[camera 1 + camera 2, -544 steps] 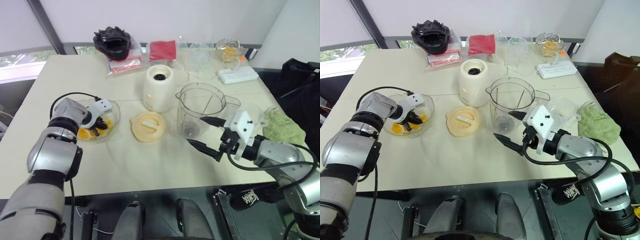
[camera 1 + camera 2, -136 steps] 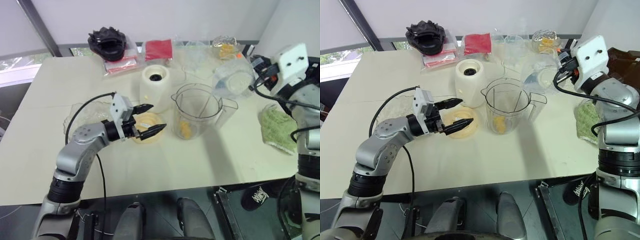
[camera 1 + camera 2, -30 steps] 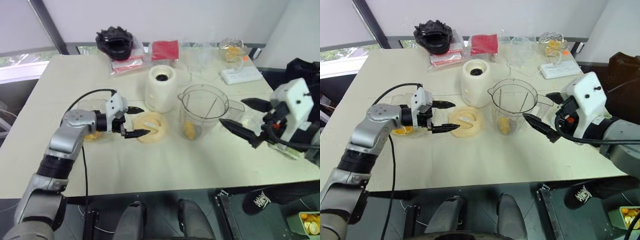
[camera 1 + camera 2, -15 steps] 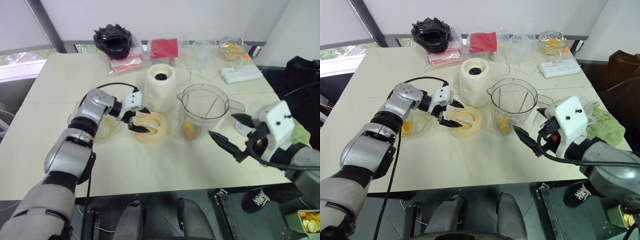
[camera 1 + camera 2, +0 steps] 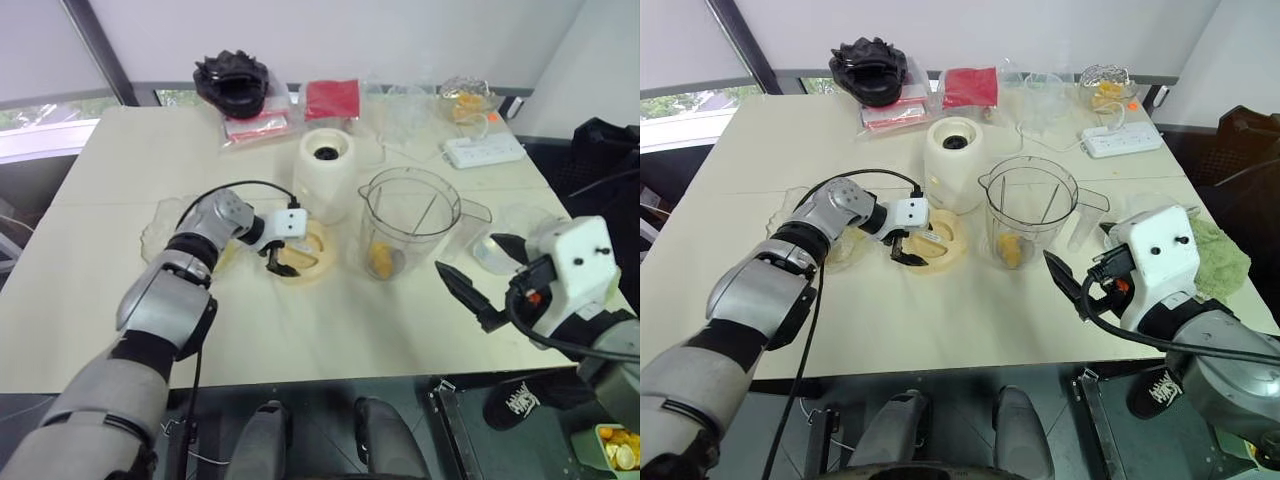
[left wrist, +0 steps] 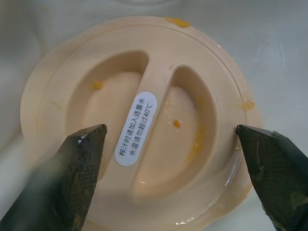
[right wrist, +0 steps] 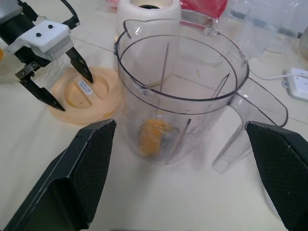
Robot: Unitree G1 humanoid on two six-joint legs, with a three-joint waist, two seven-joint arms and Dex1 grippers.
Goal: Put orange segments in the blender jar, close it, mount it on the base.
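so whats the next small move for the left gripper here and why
Probably lower the left gripper and close on the lid. Its open fingers straddle the lid's raised centre bar, orange segments already lie in the blender jar, and the jar is still uncovered.
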